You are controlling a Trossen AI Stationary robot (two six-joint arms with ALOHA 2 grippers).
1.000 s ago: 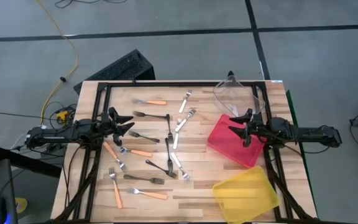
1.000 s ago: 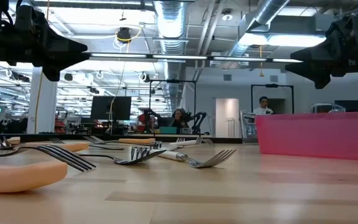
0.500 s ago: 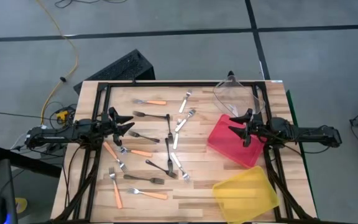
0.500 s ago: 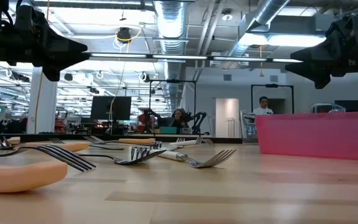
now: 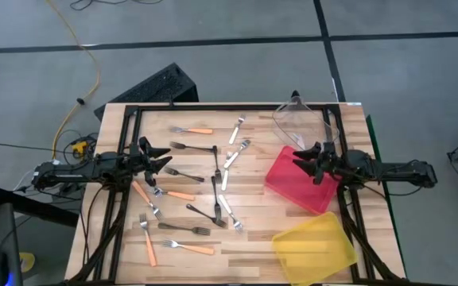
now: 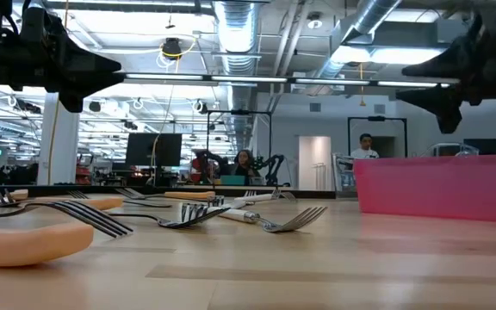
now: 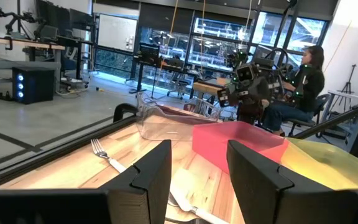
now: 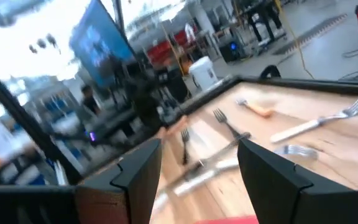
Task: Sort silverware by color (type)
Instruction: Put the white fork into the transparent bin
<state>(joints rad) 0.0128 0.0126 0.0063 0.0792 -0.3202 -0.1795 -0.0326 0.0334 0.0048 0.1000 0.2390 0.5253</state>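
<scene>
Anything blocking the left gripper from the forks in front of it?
Nothing visible. The left gripper hangs open above the table's left side, with the nearest black fork lying uncovered just beside it. The right gripper is open over the red bin.

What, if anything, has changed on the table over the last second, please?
Only the right gripper moved: it pitched slightly above the red bin, jaws open and holding nothing. The left gripper stayed put above the forks at the table's left, also open and empty. The forks, such as the black fork and the orange-handled fork, lie exactly as before, as do the yellow bin and clear bin.
</scene>
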